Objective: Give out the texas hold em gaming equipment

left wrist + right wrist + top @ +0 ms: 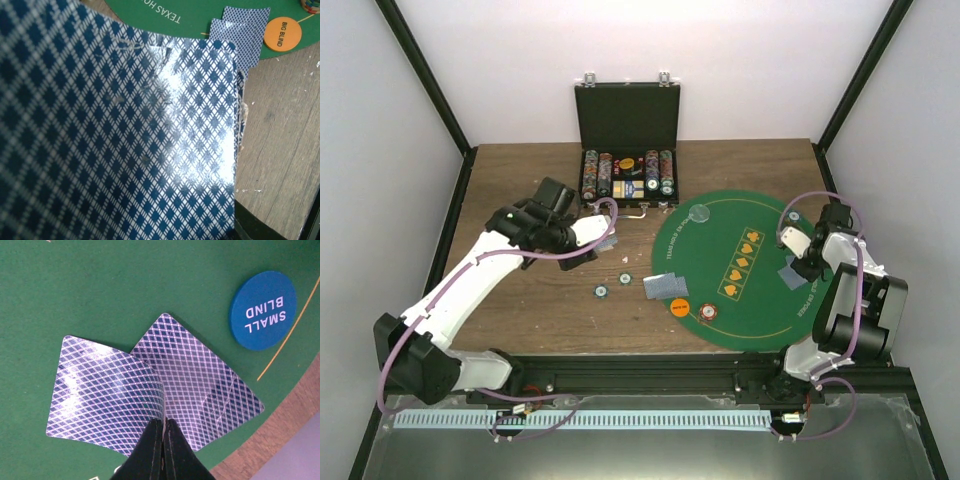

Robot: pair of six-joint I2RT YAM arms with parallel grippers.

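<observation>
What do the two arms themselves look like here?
Both match: the left arm and right arm have white link shells, black joints and bases, and lilac cables looping alongside. The jaws are black and tapered in the right wrist view.

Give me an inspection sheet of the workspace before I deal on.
Surface: wooden table, round green mat on its right half.
Job's things: chips racked in the open black case; two teal chips on bare wood; a card pair across the mat's edge; orange disc, red chip, clear disc, blue disc on the mat or its rim.
Clutter: nothing seen.
Claws: left claw shut on a card stack; right claw shut, tips at two face-down cards.
Cables: purple cables loop along both arms.
Surroundings: white walls, black frame posts.
</observation>
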